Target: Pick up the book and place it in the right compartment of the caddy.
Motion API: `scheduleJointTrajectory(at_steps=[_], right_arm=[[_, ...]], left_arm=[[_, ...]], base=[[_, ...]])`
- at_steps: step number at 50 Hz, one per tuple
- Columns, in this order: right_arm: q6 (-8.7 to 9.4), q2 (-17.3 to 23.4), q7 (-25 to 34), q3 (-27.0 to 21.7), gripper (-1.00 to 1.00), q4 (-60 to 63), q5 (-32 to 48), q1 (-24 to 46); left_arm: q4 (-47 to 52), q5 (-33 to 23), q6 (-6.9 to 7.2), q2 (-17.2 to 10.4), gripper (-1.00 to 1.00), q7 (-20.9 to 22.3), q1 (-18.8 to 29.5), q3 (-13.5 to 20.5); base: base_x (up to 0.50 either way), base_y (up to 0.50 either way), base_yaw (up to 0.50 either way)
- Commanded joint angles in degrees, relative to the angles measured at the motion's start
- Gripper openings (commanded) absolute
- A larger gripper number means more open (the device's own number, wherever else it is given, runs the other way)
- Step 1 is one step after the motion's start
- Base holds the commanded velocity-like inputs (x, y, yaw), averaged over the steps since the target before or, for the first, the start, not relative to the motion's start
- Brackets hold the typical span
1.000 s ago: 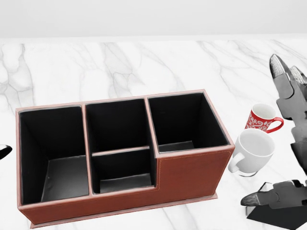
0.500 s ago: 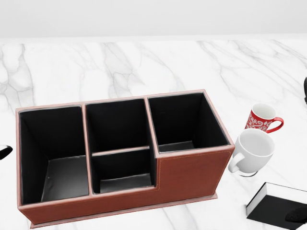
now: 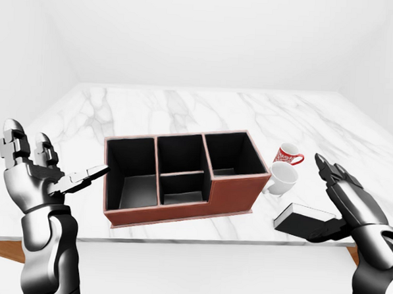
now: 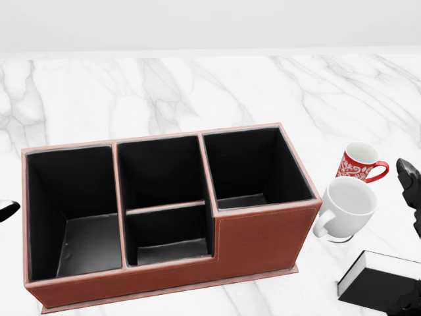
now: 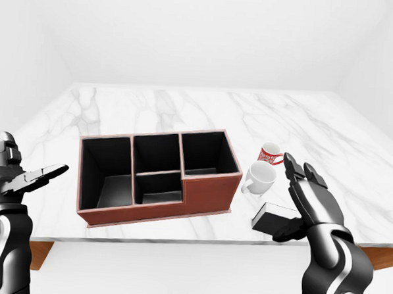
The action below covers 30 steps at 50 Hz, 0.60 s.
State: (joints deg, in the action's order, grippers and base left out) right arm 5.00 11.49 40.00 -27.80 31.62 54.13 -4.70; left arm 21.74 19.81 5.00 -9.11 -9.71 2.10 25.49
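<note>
**Left-eye view: both hands open, book standing by the caddy**

Left-eye view shows a white marble tabletop (image 3: 185,107) with a brown caddy (image 3: 230,191) in the middle. The caddy is black inside and has a few boxes in it. The right compartment (image 4: 253,168) has nothing in it.

The book (image 3: 303,220) is black with white page edges. It stands on its edge on the tabletop, near the bottom right of the view, apart from the caddy and near the tabletop's edge.

The right hand (image 3: 342,194) is by the book. Its fingers are spread wide and point up, and its thumb is down at the book's right end. The fingers are not closed round the book.

The left hand (image 3: 40,172) is up in the air, left of the caddy, with fingers spread and holding nothing.

A white mug (image 3: 282,180) sits just right of the caddy. A red mug (image 3: 288,154) sits just behind it.
</note>
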Motion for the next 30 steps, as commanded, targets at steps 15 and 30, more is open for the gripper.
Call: scheduleJointTrajectory(at_steps=[15, 30], right_arm=[[0.00, 6.29, -0.05, 5.32, 1.00, -23.93, -0.28, 4.48], [0.00, 8.51, -1.22, 5.58, 1.00, -26.74, -0.36, 5.93]], left_arm=[[-0.39, -0.40, 0.00, 0.13, 1.00, 0.07, 0.03, -0.35], [-0.65, -0.61, 0.00, 0.19, 1.00, 0.05, 0.07, -0.56]], base=[[0.00, 0.00, 0.00], [0.00, 0.00, 0.00]])
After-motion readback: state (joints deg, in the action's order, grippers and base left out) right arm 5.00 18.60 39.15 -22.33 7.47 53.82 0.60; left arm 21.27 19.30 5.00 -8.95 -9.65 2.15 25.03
